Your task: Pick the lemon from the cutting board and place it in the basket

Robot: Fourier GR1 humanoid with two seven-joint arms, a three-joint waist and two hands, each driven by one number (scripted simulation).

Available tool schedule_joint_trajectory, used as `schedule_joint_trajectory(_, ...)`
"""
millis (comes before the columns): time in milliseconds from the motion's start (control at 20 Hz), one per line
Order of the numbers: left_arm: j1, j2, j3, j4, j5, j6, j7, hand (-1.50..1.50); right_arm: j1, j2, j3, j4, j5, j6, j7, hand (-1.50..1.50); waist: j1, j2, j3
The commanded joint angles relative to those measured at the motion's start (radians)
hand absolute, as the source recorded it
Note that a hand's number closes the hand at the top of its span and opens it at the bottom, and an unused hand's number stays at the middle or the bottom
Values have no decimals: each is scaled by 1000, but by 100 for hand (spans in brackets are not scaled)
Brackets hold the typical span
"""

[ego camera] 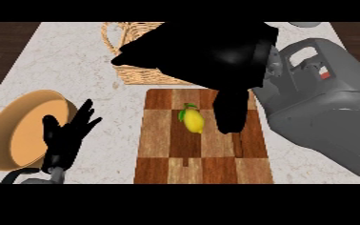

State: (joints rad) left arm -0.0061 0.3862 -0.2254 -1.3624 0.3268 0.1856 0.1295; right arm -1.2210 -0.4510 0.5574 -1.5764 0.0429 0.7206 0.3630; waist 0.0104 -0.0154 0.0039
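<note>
The lemon (193, 120) lies on the cutting board (158, 148). My right hand (211, 57) hangs above the board's far end, one finger just beside the lemon; I cannot tell its closure. The basket (123, 52) sits beyond the board. My left hand (67, 136) rests open left of it.

A kitchen: pale stone counter (77, 66) with a chequered wooden board (162, 148), a wicker basket (130, 71), a bowl (28, 128) and a lemon (193, 121)
</note>
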Motion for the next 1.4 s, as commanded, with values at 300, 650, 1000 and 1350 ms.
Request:
schedule_joint_trajectory(300, 93, -9, -35, -9, -28, 14, 58, 0, -113, -98, -39, 95, -63, 313, -8, -150, 0, 15, -4)
schedule_joint_trajectory(650, 104, 16, 10, 12, -4, -18, 68, 0, -31, -1, -8, 73, -14, 234, 15, -150, 2, 17, -4)
schedule_joint_trajectory(1000, 121, 20, 4, -40, -26, -14, 94, 0, 108, 80, 27, 6, 63, 167, 20, -150, -4, 15, -4)
schedule_joint_trajectory(1350, 72, -17, -8, -6, -57, -7, 102, 0, 185, 92, 95, 84, 273, 89, -135, -150, 1, 21, -4)
